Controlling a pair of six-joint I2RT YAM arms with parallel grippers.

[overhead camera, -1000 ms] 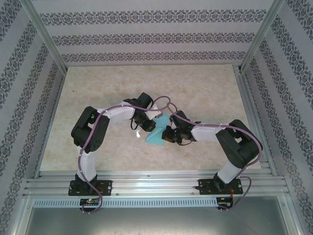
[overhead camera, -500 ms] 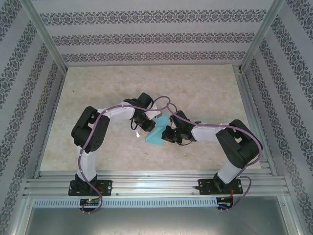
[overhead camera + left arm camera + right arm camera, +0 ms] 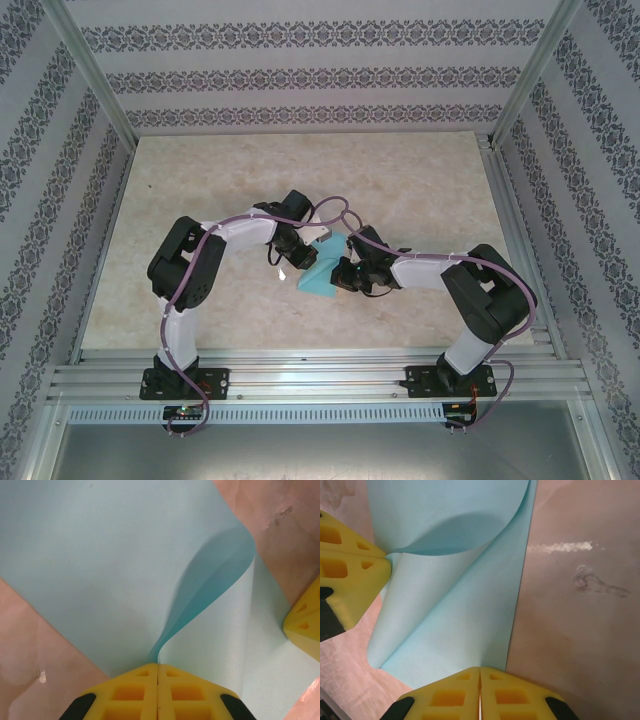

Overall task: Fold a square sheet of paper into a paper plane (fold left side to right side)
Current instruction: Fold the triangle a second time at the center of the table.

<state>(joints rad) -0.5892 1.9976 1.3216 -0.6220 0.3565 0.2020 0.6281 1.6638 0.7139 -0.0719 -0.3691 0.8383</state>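
- The table [image 3: 200, 200] carries the square sheet of paper [image 3: 322, 277] at its middle, between both arms.
- One flap of the sheet curls upward.
- The left gripper [image 3: 158, 672] is clamped on that flap.
- The right gripper [image 3: 480, 674] is closed, its tips at the sheet's edge.

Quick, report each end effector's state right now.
Left end effector: closed, pinching a curled-up corner of the square sheet of paper.
Right end effector: closed, tips at the sheet's edge; whether it grips cannot be told.
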